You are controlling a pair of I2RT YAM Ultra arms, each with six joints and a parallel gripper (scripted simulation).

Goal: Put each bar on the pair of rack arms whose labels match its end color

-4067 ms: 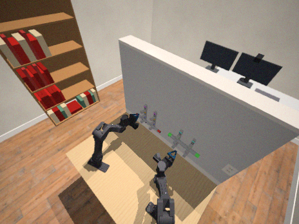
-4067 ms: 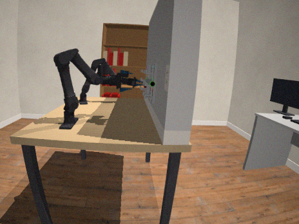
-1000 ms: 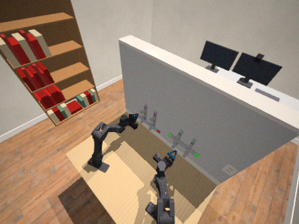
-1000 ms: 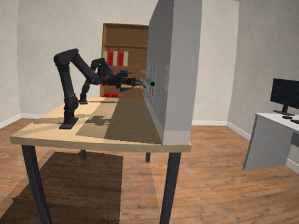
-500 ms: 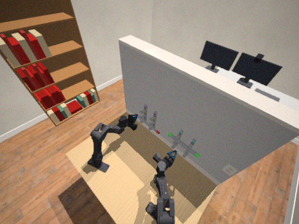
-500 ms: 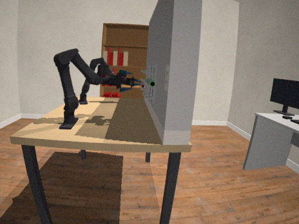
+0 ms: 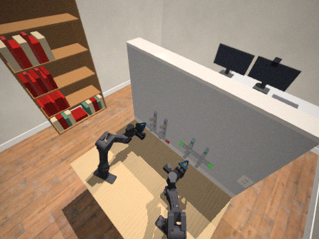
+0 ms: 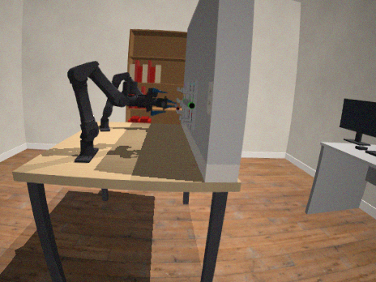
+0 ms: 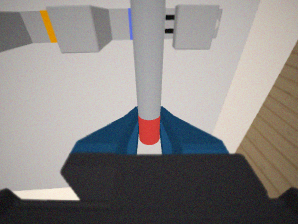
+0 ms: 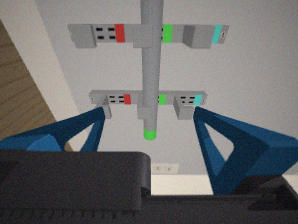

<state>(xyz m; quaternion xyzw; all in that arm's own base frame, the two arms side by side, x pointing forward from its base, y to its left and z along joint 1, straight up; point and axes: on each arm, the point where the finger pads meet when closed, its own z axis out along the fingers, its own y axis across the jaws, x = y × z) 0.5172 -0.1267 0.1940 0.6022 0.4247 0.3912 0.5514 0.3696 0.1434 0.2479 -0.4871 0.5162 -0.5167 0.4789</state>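
Your left end effector (image 7: 141, 128) (image 9: 149, 111) grips the gray, red-tipped bar (image 7: 167, 141) (image 9: 149, 65) before the left rack (image 7: 164, 128); your open right one surrounds nothing. The pale wooden counter (image 7: 113, 165) (image 8: 109, 178) stands on plank flooring (image 7: 20, 154) (image 8: 275, 227).

a bookshelf (image 7: 82, 51) (image 8: 158, 31) (mostly red books) stands by pale walls.

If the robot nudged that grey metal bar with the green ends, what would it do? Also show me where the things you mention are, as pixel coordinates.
The grey bar with green ends (image 7: 196, 155) (image 8: 191, 105) (image 10: 150, 75) would probably roll, being round. It looks stiff, spanning straight between two grey rack arms (image 10: 142, 37) without sagging. Its painted metal might be somewhat slippery.
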